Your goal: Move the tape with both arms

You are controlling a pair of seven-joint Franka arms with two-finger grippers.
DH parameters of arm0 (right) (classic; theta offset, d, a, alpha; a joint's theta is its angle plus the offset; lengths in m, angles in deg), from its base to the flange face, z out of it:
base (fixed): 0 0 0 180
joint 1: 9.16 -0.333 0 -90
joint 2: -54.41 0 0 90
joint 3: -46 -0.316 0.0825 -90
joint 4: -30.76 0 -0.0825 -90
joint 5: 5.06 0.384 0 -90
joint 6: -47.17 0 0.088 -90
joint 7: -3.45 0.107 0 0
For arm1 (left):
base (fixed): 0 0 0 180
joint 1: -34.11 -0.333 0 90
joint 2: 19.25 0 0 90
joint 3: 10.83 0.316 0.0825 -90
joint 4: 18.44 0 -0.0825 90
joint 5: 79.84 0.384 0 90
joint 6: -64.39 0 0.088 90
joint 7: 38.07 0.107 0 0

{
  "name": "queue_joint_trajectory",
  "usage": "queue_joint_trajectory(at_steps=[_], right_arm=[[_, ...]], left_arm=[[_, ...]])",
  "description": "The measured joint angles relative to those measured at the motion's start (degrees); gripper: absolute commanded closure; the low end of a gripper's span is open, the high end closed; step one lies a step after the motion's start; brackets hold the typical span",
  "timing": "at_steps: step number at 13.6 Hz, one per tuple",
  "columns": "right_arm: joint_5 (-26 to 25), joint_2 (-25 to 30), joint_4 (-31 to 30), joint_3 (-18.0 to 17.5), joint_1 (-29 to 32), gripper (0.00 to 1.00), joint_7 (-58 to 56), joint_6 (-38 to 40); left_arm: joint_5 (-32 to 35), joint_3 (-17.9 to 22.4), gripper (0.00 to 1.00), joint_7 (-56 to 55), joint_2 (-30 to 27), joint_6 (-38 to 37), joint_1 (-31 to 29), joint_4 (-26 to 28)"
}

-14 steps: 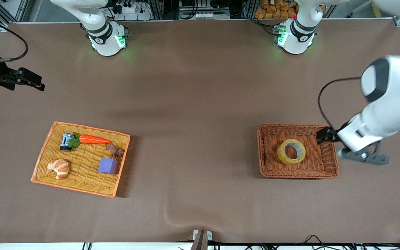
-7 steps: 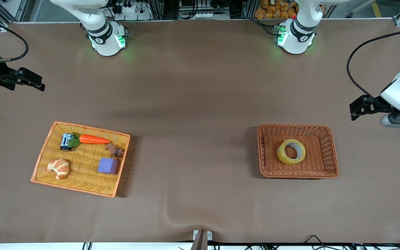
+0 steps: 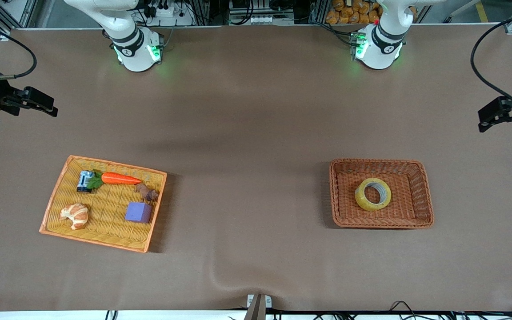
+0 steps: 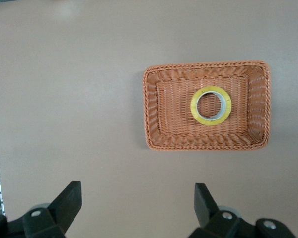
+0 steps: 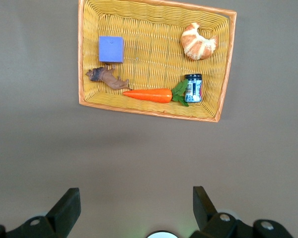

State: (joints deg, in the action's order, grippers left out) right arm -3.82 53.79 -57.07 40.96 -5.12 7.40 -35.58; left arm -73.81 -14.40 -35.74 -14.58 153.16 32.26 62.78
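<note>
The tape (image 3: 373, 194), a yellowish ring with a grey core, lies flat in the brown wicker basket (image 3: 380, 223) toward the left arm's end of the table. It also shows in the left wrist view (image 4: 211, 105), inside that basket (image 4: 151, 114). My left gripper (image 3: 483, 119) is open and empty, high over the bare table at the left arm's end, apart from the basket; its fingers are spread wide in its wrist view (image 4: 137, 203). My right gripper (image 3: 51, 106) is open and empty over the table at the right arm's end (image 5: 136, 206), where that arm waits.
A yellow wicker basket (image 3: 105, 242) toward the right arm's end holds a croissant (image 3: 74, 215), a carrot (image 3: 120, 178), a purple block (image 3: 138, 212), a small can (image 3: 84, 181) and a brown figure (image 3: 147, 192). Brown cloth covers the table between the baskets.
My left arm has risen and drawn away from the brown basket toward the left arm's end of the table. The tape stays in the basket. The right arm has not moved.
</note>
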Motion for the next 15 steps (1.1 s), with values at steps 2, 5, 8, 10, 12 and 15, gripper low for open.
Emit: queue_joint_trajectory(at_steps=[2, 5, 8, 10, 12, 15], right_arm=[[0.0, 0.0, 0.0, 0.0, 0.0, 0.0, 0.0, 0.0], [0.0, 0.0, 0.0, 0.0, 0.0, 0.0, 0.0, 0.0], [0.0, 0.0, -0.1, 0.0, 0.0, 0.0, 0.0, 0.0], [0.0, 0.0, -0.1, 0.0, 0.0, 0.0, 0.0, 0.0], [0.0, 0.0, -0.1, 0.0, 0.0, 0.0, 0.0, -0.1], [0.0, 0.0, -0.1, 0.0, 0.0, 0.0, 0.0, -0.2]], left_arm=[[-1.5, -0.1, 0.0, -1.4, -0.3, -1.9, -0.1, 0.0], [-3.0, -1.0, 0.0, -5.9, -0.7, -3.6, 0.1, 0.0], [-3.1, -1.3, 0.0, -6.9, -1.1, -3.9, 0.2, 0.1], [-3.1, -1.3, 0.0, -7.0, -1.5, -3.9, 0.2, 0.4], [-3.1, -1.4, 0.0, -7.0, -1.8, -3.5, 0.2, 1.2], [-3.2, -1.6, 0.0, -7.2, -2.1, -3.2, 0.3, 1.8]])
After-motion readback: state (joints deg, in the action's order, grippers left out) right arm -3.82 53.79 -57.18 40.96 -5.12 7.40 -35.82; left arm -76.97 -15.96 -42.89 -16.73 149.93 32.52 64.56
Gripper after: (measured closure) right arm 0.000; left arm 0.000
